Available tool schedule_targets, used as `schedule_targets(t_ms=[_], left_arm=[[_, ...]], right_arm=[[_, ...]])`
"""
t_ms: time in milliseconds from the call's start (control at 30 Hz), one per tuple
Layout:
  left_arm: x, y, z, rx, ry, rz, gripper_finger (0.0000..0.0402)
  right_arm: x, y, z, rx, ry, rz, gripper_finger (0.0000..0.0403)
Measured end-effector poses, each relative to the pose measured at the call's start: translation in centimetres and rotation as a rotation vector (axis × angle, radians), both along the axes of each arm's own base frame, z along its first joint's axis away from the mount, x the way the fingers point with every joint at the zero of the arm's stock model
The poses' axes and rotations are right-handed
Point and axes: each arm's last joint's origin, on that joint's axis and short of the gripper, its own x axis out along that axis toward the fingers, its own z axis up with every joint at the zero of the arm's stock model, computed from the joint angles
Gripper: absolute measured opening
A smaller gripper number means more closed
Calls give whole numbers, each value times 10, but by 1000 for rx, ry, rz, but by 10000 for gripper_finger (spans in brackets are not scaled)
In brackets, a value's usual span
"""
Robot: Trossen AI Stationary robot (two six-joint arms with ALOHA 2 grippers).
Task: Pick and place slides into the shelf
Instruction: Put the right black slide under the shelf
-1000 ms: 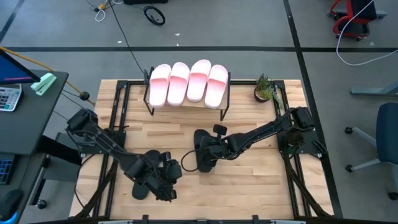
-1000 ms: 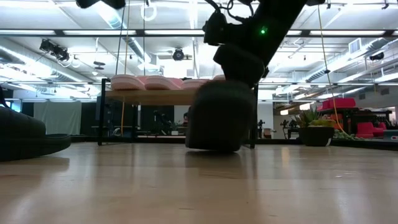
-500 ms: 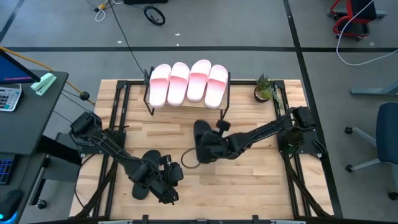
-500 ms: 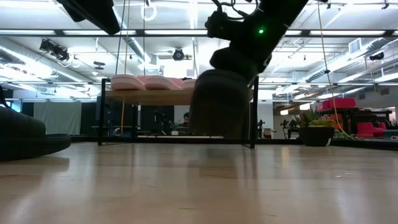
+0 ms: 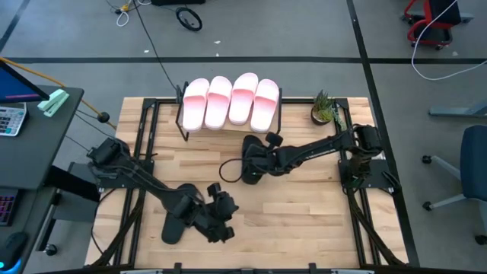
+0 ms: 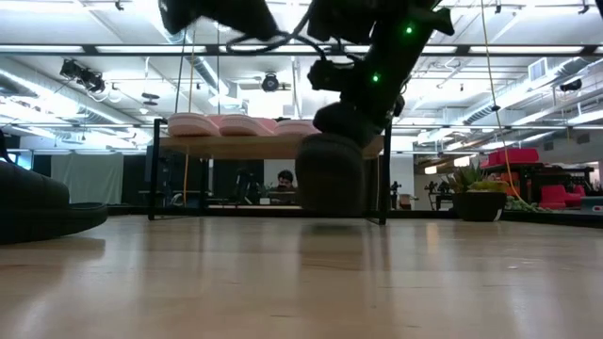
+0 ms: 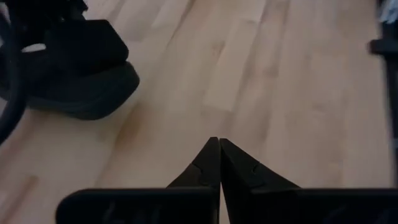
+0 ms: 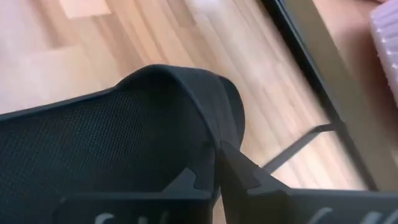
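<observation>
While the right arm reaches across the desk (image 5: 304, 205), its right gripper (image 5: 255, 164) has its jaws pinching a black slide (image 5: 249, 160) just before the shelf (image 5: 228, 128), which carries four pink slides (image 5: 230, 100). The left gripper (image 5: 221, 221), jaws pressed together, hovers beside another black slide (image 5: 173, 227).

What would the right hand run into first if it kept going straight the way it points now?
Probably the shelf: the right hand, shut on a black slide, points toward its black frame. Depth is unclear.
</observation>
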Motion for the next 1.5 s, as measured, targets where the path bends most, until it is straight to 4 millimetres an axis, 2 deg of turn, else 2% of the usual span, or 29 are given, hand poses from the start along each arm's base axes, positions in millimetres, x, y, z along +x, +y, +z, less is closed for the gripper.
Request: schedule_targets(t_ms=[167, 333, 433, 667, 833, 1000, 1167, 1500], left_arm=[[22, 17, -30, 73, 68, 51, 6], [43, 39, -66, 153, 148, 113, 4], [56, 47, -79, 173, 136, 111, 5], [75, 44, -74, 195, -6, 29, 4], [79, 56, -74, 190, -7, 62, 4], [86, 70, -85, 193, 20, 94, 6], [88, 72, -96, 164, 53, 69, 3], [89, 72, -101, 151, 55, 80, 4]], right_arm=[[-3, -8, -6, -9, 26, -17, 12], [-8, -6, -14, 14, 60, -2, 15], [-9, -2, -16, 23, 76, 31, 15], [-4, -1, -14, 5, 55, 82, 15], [-3, -1, -14, 17, 49, 90, 16], [-2, 0, -15, 74, 46, 107, 16], [-6, -2, -16, 115, 52, 59, 17], [-4, -6, -15, 218, 45, 97, 79]])
